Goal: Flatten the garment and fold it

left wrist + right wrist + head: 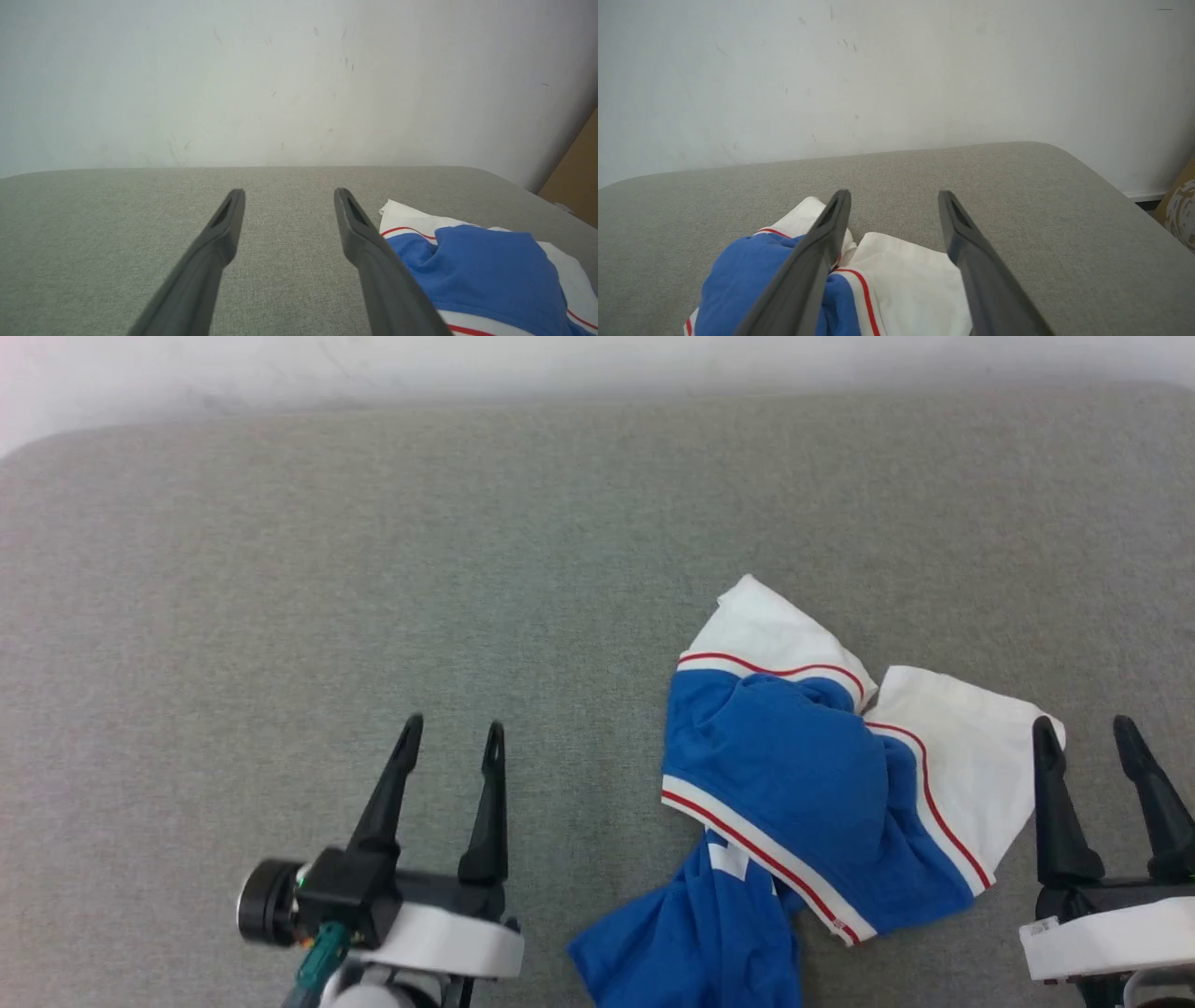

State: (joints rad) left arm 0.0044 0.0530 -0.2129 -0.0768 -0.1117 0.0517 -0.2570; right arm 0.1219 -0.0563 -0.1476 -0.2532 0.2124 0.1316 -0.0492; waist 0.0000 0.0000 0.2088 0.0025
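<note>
At the worktop's (373, 523) near edge, both arms move with jaws spread and holding nothing. The left gripper (454, 723) is over bare cloth, well apart from the garment (803, 775). The right gripper (1083, 722) is just beside the garment's right-hand white sleeve, so I judge it the nearer arm for a first grasp. The jersey lies bunched right of centre. Its long axis runs from a blue tail at the near edge away to two white sleeves pointing toward the far edge and the wall (280, 70).
</note>
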